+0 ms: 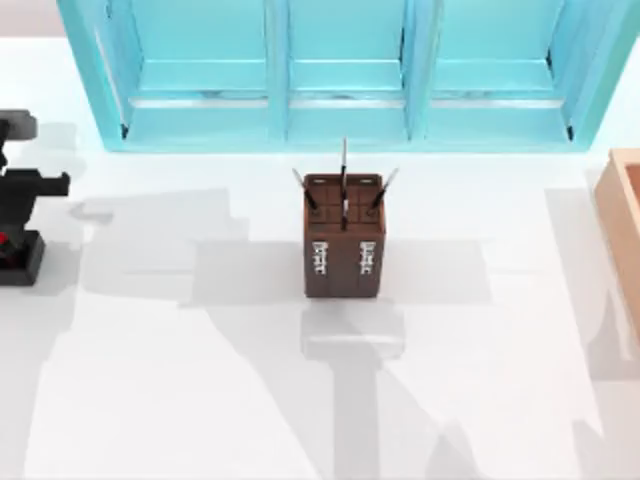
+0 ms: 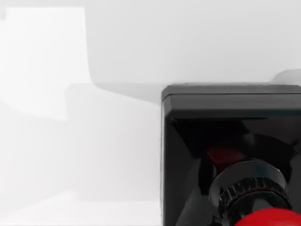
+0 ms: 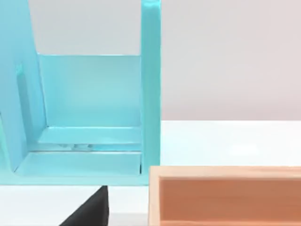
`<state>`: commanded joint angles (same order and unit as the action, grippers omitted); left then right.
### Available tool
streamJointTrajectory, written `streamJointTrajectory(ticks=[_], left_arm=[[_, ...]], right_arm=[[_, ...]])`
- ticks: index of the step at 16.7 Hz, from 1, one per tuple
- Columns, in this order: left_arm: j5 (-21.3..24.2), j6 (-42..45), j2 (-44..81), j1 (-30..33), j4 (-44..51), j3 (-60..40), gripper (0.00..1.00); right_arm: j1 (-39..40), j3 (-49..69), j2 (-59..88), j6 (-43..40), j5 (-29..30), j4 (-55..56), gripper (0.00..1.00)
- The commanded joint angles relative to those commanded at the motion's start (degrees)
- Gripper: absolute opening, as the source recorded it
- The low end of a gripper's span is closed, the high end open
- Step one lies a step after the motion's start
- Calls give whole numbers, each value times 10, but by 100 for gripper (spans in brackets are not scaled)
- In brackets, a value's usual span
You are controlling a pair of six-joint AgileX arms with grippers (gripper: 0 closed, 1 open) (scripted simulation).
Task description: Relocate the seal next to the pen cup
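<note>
Seal (image 1: 14, 255) beneath left gripper (image 1: 25, 190), far left.

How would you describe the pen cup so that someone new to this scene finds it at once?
Start at the turquoise shelf unit along the table's far side. Just in front of its middle bay stands the pen cup, alone on the white table. It is a dark brown box with thin grey pens sticking out and two white marks on its front, unlike the tan box at the right edge.

A white desk (image 1: 200, 400) carries soft grey shadows. A turquoise shelf unit (image 1: 340, 80) with three bays stands along its far edge, before a pale wall (image 3: 235, 56).
</note>
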<state>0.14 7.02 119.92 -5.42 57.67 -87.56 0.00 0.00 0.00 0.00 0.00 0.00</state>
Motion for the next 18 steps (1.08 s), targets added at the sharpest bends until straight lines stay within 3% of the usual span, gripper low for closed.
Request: streamJointTrajectory(ticks=[7,15,18], left_arm=[[0,-17,4,16,22,-23,0],[0,-163,10,165,273,-277,0],[0,-200,5,202,320,-324,0]], right_arm=[[0,0,0,0,0,0,100],[0,0,0,0,0,0,100],[0,0,0,0,0,0,100]])
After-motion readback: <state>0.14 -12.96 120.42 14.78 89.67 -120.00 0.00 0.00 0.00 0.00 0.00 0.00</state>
